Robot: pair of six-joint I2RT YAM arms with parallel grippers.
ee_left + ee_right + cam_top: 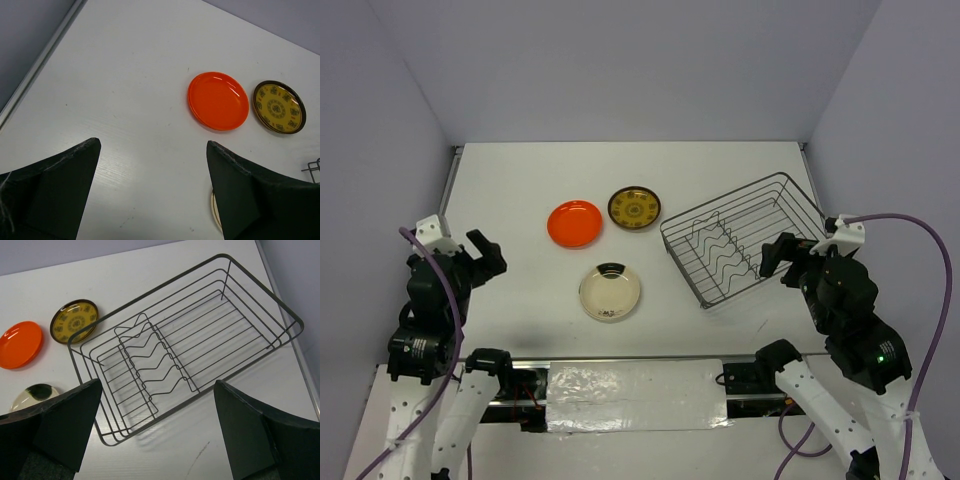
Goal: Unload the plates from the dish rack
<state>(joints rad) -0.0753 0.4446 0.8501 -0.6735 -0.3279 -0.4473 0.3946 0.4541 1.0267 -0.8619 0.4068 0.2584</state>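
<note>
The silver wire dish rack (745, 236) stands empty at the right of the table; it also shows in the right wrist view (190, 340). Three plates lie flat on the table left of it: the orange-red plate (574, 223), the dark brown plate with yellow pattern (634, 207), and the cream plate with brownish centre (610, 291). My right gripper (780, 258) is open and empty above the rack's near right edge (155, 432). My left gripper (488, 255) is open and empty at the left, apart from the plates (152, 192).
The table's left edge rail (448, 180) runs beside my left arm. A taped plastic sheet (635, 393) covers the near edge between the arm bases. Walls close the table at the back and both sides.
</note>
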